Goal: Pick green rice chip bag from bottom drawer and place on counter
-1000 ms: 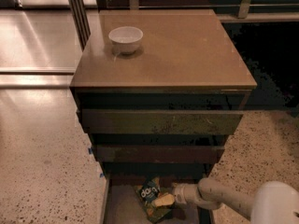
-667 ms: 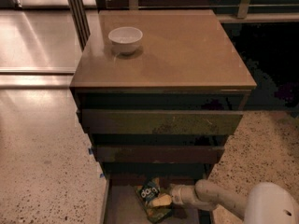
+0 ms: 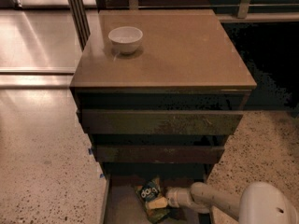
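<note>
Camera view: the robot's cream-coloured end effector (image 3: 163,202) reaches into the open dark brown bottom drawer (image 3: 119,209), below the front edge of the smooth brown counter (image 3: 187,45). It has edged slightly left and now touches the crinkly green rice chip bag (image 3: 150,196). The bag has not moved from the drawer floor. Whether it is gripped cannot be told, and the lift appears still to come.

Counter (image 3: 187,55): 1.
White bowl (image 3: 125,39): 1, near far left corner of counter.
Narrow upper drawers (image 3: 161,122): 2, stacked under counter's near edge.
Bottom drawer (image 3: 120,208): 1, pulled open.
Green rice chip bag (image 3: 150,192): 1, inside bottom drawer.
Gripper (image 3: 161,203): 1, at the bag, below counter's near edge.
</note>
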Available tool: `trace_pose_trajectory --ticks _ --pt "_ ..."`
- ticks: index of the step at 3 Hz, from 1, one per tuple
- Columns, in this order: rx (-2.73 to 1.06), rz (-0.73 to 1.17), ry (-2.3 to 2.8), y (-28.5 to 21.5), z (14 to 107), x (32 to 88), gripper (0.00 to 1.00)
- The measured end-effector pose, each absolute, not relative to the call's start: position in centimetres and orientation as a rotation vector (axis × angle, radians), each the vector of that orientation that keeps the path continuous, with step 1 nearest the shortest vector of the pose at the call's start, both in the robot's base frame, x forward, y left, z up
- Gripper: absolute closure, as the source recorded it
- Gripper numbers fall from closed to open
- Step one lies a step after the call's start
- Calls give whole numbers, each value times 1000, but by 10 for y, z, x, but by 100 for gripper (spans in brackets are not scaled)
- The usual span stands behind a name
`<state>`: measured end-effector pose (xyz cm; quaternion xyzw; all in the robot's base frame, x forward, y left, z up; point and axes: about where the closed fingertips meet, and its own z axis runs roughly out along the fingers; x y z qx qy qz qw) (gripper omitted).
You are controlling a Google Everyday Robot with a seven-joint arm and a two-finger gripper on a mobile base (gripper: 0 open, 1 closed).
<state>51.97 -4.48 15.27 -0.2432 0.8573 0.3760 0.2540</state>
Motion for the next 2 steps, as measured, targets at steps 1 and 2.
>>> trace_pose_trajectory --ticks 1,2 --pt "-660 1022 2331 -44 152 519 16" --pt "-660 1022 2331 -44 152 519 39"
